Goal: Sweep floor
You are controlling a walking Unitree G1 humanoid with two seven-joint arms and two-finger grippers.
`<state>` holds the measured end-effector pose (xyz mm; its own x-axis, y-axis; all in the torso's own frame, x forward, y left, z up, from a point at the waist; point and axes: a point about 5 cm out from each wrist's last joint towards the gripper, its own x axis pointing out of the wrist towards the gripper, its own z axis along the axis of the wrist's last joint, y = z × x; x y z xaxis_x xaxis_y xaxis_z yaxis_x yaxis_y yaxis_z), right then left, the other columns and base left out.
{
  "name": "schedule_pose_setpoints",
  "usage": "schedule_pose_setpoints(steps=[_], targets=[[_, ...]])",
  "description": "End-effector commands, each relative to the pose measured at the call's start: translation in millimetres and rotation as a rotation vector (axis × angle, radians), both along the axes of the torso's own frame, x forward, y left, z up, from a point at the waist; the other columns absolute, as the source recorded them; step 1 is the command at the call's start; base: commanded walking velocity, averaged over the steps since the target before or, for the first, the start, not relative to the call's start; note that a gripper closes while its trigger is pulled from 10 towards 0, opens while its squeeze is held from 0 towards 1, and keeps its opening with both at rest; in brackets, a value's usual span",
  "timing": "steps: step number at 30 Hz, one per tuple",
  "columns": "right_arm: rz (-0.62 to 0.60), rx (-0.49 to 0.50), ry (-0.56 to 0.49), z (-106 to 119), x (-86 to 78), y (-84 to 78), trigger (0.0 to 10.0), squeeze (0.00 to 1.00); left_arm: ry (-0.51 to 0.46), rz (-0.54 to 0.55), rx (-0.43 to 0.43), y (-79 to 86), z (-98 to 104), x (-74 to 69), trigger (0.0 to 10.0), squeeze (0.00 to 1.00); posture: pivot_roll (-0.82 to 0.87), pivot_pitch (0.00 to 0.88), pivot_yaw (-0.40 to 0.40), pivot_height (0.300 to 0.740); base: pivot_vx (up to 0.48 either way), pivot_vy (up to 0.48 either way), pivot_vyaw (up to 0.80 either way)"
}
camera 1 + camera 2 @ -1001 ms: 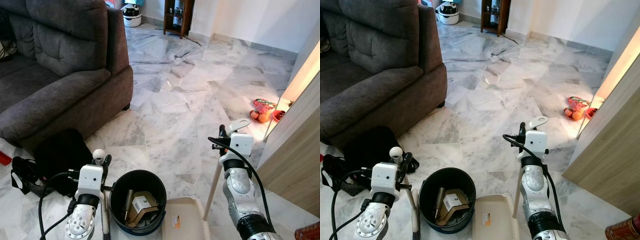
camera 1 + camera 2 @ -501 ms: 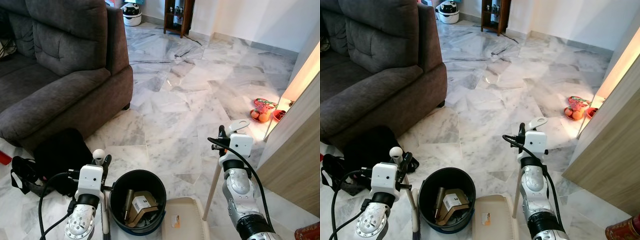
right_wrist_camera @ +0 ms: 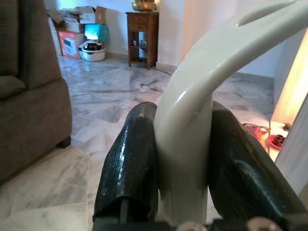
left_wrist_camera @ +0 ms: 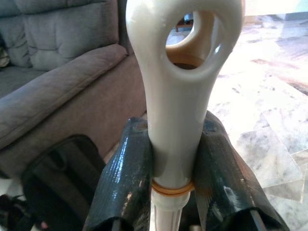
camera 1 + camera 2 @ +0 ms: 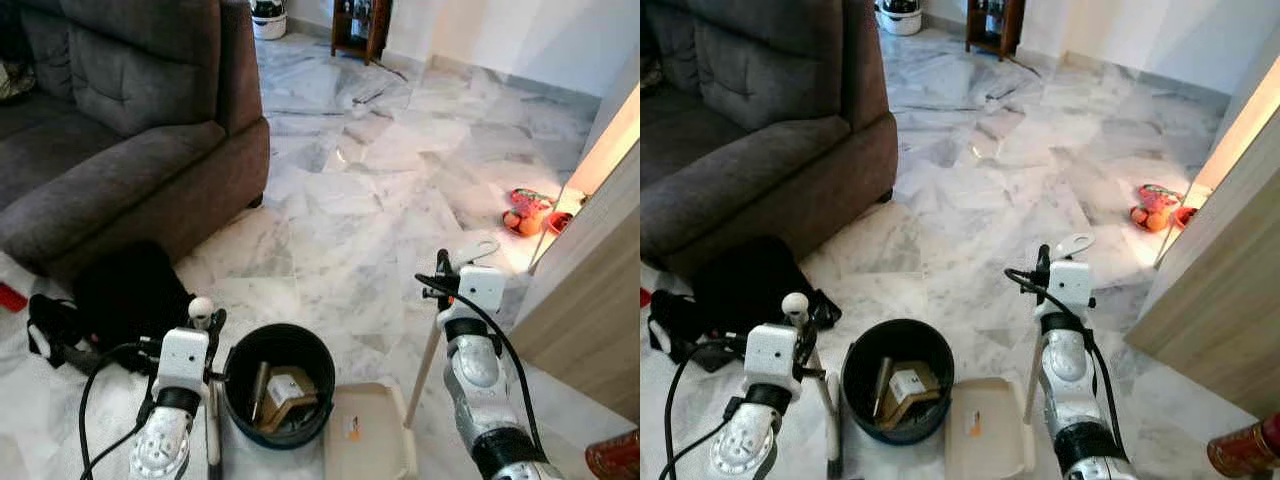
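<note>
We saw the marble floor (image 5: 340,200) spreading out ahead of both hands, with the grey sofa (image 5: 110,130) beyond and outward of the left hand. A black bag (image 5: 120,300) lay on the floor just ahead of that hand, at the sofa's foot. Between the two hands stood a black bin (image 5: 278,395) holding a cardboard box and other scraps, and a cream dustpan (image 5: 368,440) lay flat on the floor touching it, on the side nearer the right hand.

The right hand (image 3: 185,159) was clamped on the dustpan's long pale handle (image 5: 428,360) — its two black fingers (image 3: 129,159) pressed against either side of the curved top, and the pole ran down from it to the pan. The left hand (image 4: 171,178) was closed round the broom handle (image 4: 175,96), gripping just under its looped end; the stick (image 5: 212,425) dropped to the floor beside the bin.

Well ahead of the right hand, near a wooden panel (image 5: 590,300), sat some red and orange things (image 5: 528,212) — too small to name.
</note>
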<state>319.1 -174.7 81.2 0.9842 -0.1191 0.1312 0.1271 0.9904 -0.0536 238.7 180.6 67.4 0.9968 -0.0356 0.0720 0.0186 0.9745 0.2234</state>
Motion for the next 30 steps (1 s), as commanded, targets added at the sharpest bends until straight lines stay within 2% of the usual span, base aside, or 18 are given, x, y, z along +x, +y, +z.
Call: schedule_pose_setpoints(steps=[1, 25, 30], targets=[[0.001, 0.026, -0.031, 6.6, 3.9, 2.2, 10.0, 0.0, -0.045, -0.013, 0.017, -0.7, 8.1, 0.0, 10.0, 0.0, 0.18, 0.04, 0.001, 0.74, -0.296, 0.0, 0.0], [-0.006, 0.024, -0.045, 7.9, 3.9, 0.6, 10.0, 0.0, -0.046, -0.014, 0.016, -2.3, 7.8, 0.6, 10.0, 0.0, 0.16, 0.04, -0.004, 0.74, -0.294, 0.0, 0.0], [-0.006, 0.025, -0.043, 7.5, 3.6, 0.0, 10.0, 0.0, -0.04, -0.009, 0.018, -2.1, 6.9, 0.8, 10.0, 0.0, 0.16, 0.038, -0.005, 0.74, 0.0, 0.0, 0.0]])
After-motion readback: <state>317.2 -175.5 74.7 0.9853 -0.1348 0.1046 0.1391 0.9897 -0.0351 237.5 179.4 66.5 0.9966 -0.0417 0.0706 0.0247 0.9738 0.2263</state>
